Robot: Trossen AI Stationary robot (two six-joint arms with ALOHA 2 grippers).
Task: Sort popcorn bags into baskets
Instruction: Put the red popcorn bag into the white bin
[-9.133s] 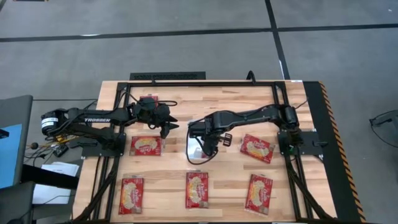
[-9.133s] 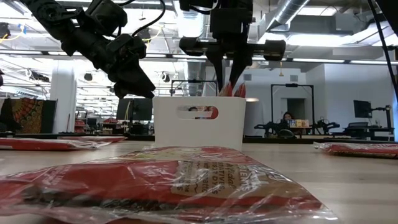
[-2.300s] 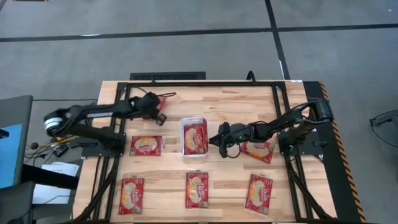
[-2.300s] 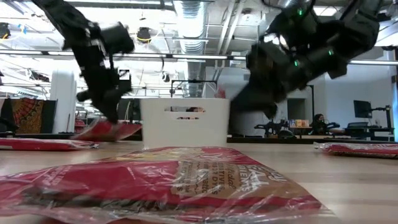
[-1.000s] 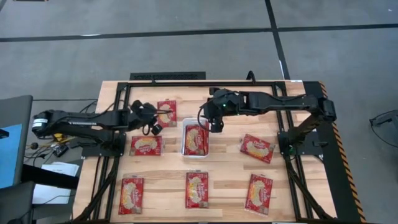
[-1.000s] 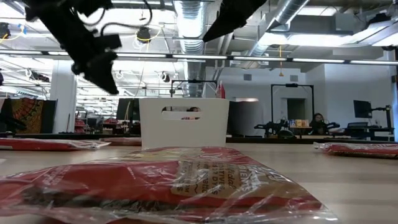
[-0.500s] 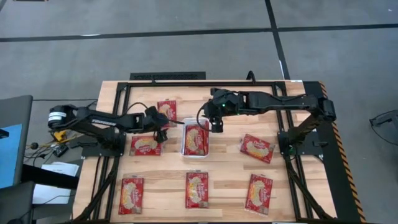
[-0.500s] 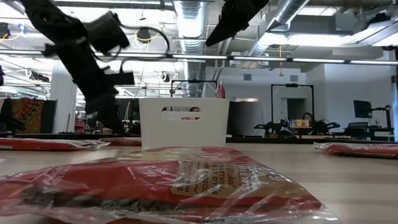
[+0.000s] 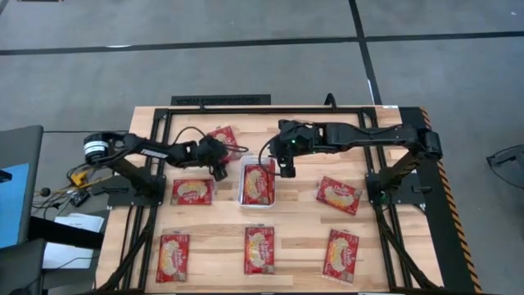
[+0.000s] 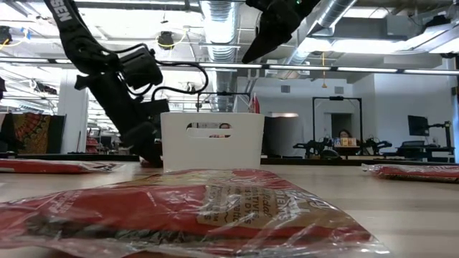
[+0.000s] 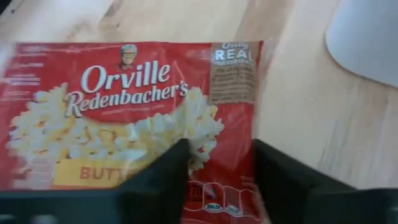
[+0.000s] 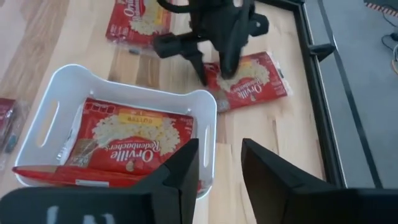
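Left fingers [image 11: 214,180] newly astride popcorn bag [image 11: 124,106]

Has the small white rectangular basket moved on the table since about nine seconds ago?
Yes: nine seconds ago it stood slightly further right in the low view. The small white rectangular basket has not moved in the last two seconds, judged against the table frame.

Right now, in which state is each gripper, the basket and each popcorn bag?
Left gripper: open, fingers down over the tilted bag.
Right gripper: open, empty, above the basket.
Basket: upright, holding two bags.
Bags in basket: one lying flat, one on edge.
Tilted bag: flat on the table, beside the basket.
Five other bags: flat on the table.
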